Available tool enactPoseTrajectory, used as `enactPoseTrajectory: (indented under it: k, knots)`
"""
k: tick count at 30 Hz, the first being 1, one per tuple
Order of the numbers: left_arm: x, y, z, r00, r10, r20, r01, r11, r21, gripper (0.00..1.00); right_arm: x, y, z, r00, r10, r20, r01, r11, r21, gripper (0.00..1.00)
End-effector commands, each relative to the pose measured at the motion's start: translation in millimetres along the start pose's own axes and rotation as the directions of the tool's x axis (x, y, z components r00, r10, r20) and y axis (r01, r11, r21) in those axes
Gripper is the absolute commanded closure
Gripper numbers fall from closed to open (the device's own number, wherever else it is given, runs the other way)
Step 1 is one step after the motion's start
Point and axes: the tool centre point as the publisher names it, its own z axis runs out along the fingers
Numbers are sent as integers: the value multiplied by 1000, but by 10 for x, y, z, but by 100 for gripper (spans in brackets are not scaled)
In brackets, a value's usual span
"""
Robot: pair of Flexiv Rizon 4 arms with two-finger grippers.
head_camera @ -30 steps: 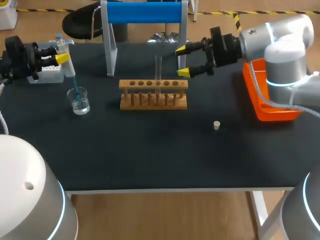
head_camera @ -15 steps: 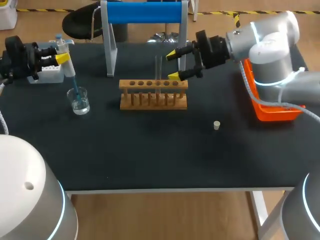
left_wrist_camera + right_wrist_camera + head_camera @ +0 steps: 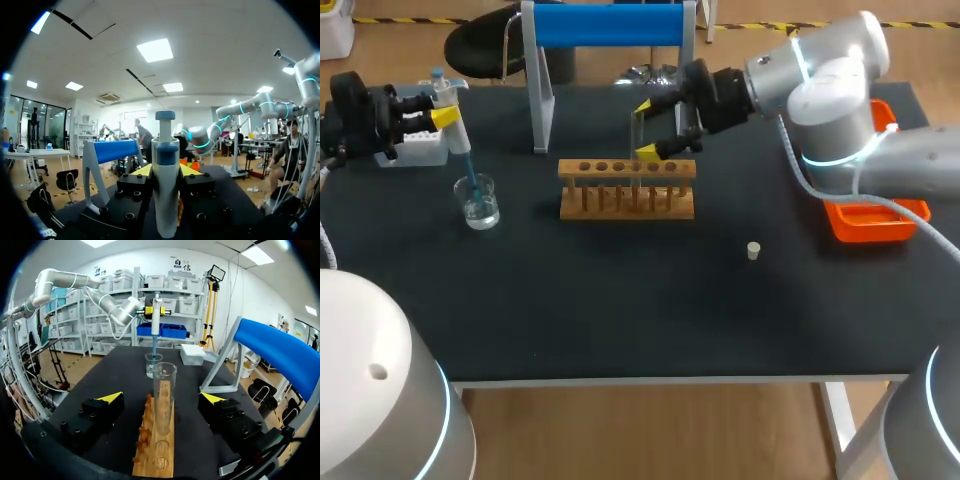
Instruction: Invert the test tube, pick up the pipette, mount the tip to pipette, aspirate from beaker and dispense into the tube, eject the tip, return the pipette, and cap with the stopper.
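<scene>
Here, head view, tube: the glass tube (image 3: 638, 130) stands upright in the wooden rack (image 3: 627, 190), between the spread fingers of the right gripper (image 3: 647, 129).
Left wrist view, pipette: the left gripper (image 3: 165, 171) is clenched on the pipette (image 3: 165, 150).
Right wrist view, hold: the jaws are released and do not touch the tube. It is probably light, smooth and fragile, so take it gently above the rack.

rack (image 3: 627, 169): bare wood | test tube (image 3: 164, 387): clear glass | tabletop (image 3: 620, 300): matt black | tray (image 3: 876, 224): glossy orange plastic
</scene>
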Motion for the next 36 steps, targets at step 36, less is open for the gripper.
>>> enactPoseTrajectory:
  k: [36]
  knots:
    - [-13, -3, -11, 1000, 0, -5, 0, 1000, 0, 100, -49, -30, 276, 997, -14, 79, 7, 995, 100, 0]
